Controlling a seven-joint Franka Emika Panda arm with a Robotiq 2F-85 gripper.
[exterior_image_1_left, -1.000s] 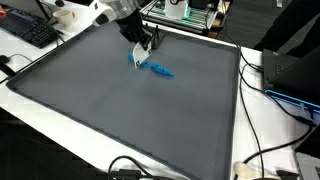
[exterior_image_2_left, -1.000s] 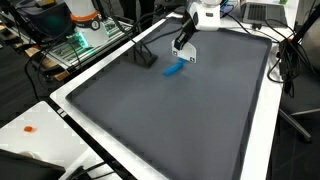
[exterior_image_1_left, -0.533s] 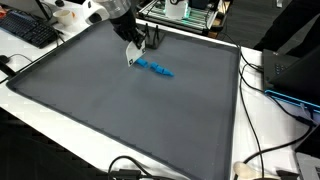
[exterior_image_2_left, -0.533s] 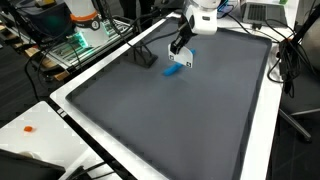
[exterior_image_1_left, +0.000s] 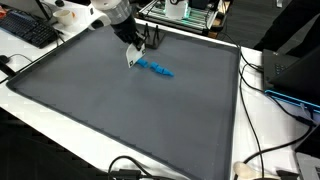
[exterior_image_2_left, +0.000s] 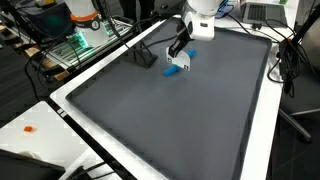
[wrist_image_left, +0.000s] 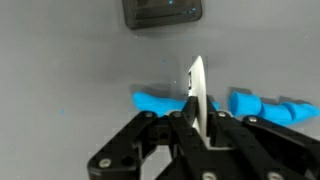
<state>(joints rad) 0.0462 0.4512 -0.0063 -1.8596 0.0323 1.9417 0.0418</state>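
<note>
My gripper (exterior_image_1_left: 133, 57) hangs low over the far part of a dark grey mat (exterior_image_1_left: 130, 120), right next to a blue elongated object (exterior_image_1_left: 157, 69) that lies flat on it. Both show in the other exterior view too: gripper (exterior_image_2_left: 183, 56), blue object (exterior_image_2_left: 176, 69), mat (exterior_image_2_left: 180, 120). In the wrist view the fingers (wrist_image_left: 197, 112) are closed on a thin white flat piece (wrist_image_left: 197, 80) seen edge-on. The blue object (wrist_image_left: 155, 101) lies crosswise just behind it, partly hidden by the fingers.
A small black block (exterior_image_2_left: 145, 57) sits on the mat beyond the gripper, also in the wrist view (wrist_image_left: 162, 12). A keyboard (exterior_image_1_left: 28, 30), a rack of electronics (exterior_image_2_left: 85, 40) and cables (exterior_image_1_left: 265, 150) surround the white table. A small orange bit (exterior_image_2_left: 30, 128) lies on the table.
The gripper has shifted a little sideways along the blue object, uncovering more of it. The blue object has stayed in place. The fingers stay closed on the white piece.
</note>
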